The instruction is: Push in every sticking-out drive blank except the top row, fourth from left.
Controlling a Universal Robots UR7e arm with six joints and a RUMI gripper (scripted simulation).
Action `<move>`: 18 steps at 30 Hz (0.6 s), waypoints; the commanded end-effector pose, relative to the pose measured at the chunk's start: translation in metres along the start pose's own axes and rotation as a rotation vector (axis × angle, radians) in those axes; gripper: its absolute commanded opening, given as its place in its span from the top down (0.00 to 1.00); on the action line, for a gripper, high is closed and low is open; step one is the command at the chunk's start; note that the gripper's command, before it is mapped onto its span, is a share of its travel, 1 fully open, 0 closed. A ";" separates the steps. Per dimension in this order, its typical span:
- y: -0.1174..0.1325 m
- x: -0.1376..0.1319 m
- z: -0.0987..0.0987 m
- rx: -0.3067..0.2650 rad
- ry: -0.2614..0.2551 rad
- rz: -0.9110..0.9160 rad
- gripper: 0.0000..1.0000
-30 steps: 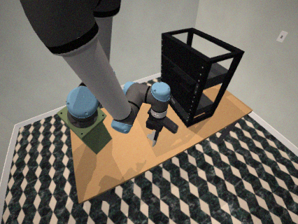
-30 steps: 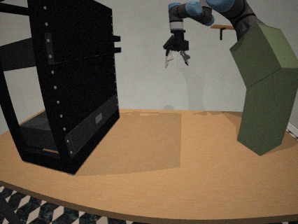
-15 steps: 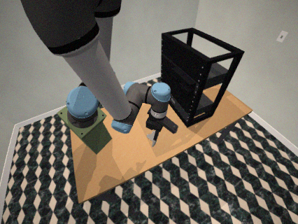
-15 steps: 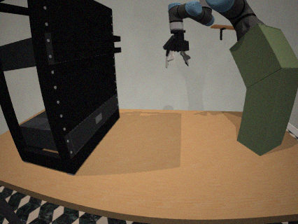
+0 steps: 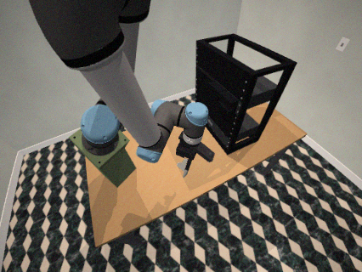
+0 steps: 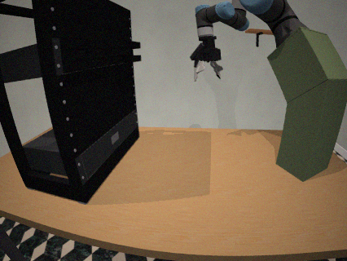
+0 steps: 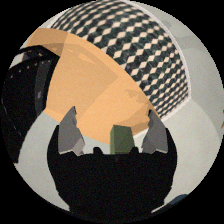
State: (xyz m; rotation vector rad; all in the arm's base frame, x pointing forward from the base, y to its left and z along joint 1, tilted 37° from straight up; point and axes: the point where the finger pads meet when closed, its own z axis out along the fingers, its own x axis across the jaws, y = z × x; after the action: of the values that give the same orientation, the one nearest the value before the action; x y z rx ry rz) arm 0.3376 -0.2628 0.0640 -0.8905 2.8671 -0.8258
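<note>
A black rack (image 5: pixel 285 64) stands on the far right part of a wooden bench (image 5: pixel 140 200), its dark front panel facing the arm. In the exterior view the rack (image 6: pixel 48 81) fills the left side, and two blanks (image 6: pixel 136 51) jut out from the right edge of its front near the top, one just above the other; the rest of the front is too dark to tell which others stand proud. The arm rises from a green pedestal (image 5: pixel 124 172) at the left end of the bench, its grey tubes and blue joint caps bending over toward the rack. The gripper (image 5: pixel 185 169) hangs pointing downward, high above the bench and well apart from the rack's front. Its jaws are spread fully wide with nothing between them; in the exterior view the gripper (image 6: pixel 208 70) shows two pale fingers (image 6: pixel 199 68) splayed outward. From the wrist camera the fingers frame the bench top, with the rack's dark edge at the left and checkered floor (image 7: pixel 135 45) beyond.
</note>
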 end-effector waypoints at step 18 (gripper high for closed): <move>0.045 -0.012 0.026 -0.180 -0.030 -0.110 0.00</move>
State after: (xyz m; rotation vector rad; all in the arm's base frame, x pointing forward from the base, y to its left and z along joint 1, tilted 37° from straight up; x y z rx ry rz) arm 0.3305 -0.2435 0.0275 -1.0358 2.9154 -0.6238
